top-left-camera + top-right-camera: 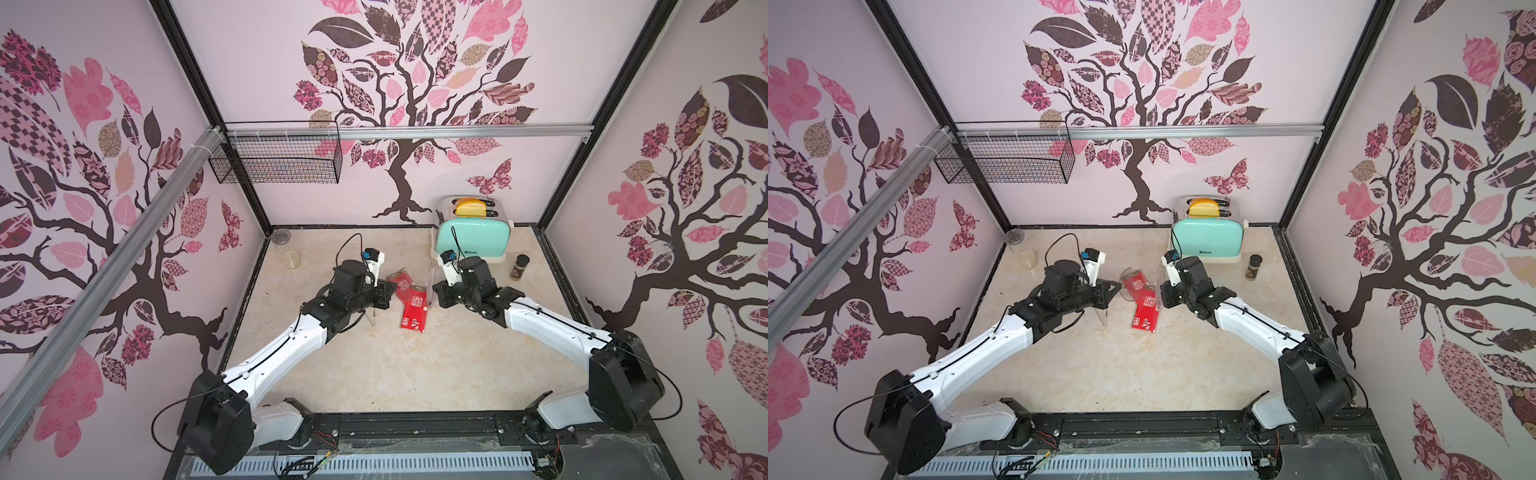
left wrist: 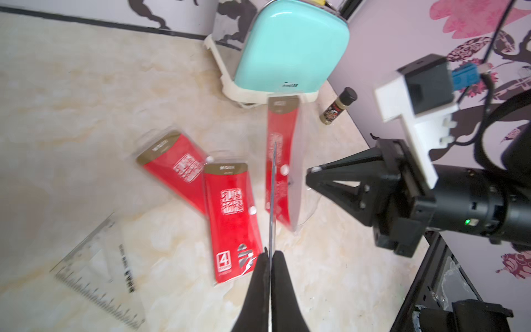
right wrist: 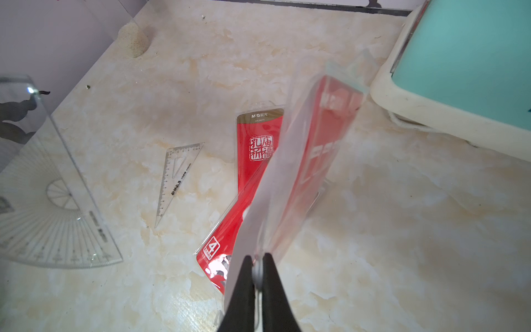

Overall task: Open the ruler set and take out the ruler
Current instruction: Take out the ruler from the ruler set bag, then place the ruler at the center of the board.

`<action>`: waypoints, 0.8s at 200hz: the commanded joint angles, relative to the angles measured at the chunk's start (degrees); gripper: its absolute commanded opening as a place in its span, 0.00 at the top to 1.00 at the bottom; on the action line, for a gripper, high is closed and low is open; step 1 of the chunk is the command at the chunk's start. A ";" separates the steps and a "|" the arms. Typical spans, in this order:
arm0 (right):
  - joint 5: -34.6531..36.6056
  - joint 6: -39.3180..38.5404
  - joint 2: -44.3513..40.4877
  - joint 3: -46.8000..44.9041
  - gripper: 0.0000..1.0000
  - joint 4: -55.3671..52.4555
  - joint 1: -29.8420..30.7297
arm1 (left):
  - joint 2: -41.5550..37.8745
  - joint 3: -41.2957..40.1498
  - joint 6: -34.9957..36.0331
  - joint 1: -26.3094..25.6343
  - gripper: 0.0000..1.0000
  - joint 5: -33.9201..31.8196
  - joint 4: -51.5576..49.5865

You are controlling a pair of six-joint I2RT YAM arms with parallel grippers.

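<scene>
My left gripper [image 2: 270, 254] is shut on a clear protractor ruler [image 3: 54, 207], seen edge-on between its fingers and held above the table. My right gripper [image 3: 257, 258] is shut on the ruler set [image 3: 310, 161], a clear pouch with a red card, which hangs tilted in the air [image 2: 283, 155]. The two grippers [image 1: 390, 291] [image 1: 436, 286] face each other over the middle of the table. Two red card packs [image 1: 414, 309] [image 1: 397, 282] lie flat below them. A clear triangle ruler [image 3: 175, 178] rests on the table by the left arm [image 1: 1102, 318].
A mint toaster [image 1: 473, 241] with bread stands at the back right, and a small spice jar [image 1: 519, 267] is to its right. A tall clear jar [image 1: 280, 237] with something beige at its bottom sits at the back left. A wire basket [image 1: 282, 158] hangs on the back wall.
</scene>
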 commanded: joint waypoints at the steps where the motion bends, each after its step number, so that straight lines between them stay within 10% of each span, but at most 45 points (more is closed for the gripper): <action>1: 1.01 -1.37 -0.42 3.00 1.00 -2.22 -0.37 | -2.73 -4.07 -0.33 4.06 1.00 7.66 -0.15; 160: 2.06 -2.74 -3.94 3.82 1.00 -6.61 -0.49 | 22.58 -0.93 4.64 12.21 1.00 17.47 3.30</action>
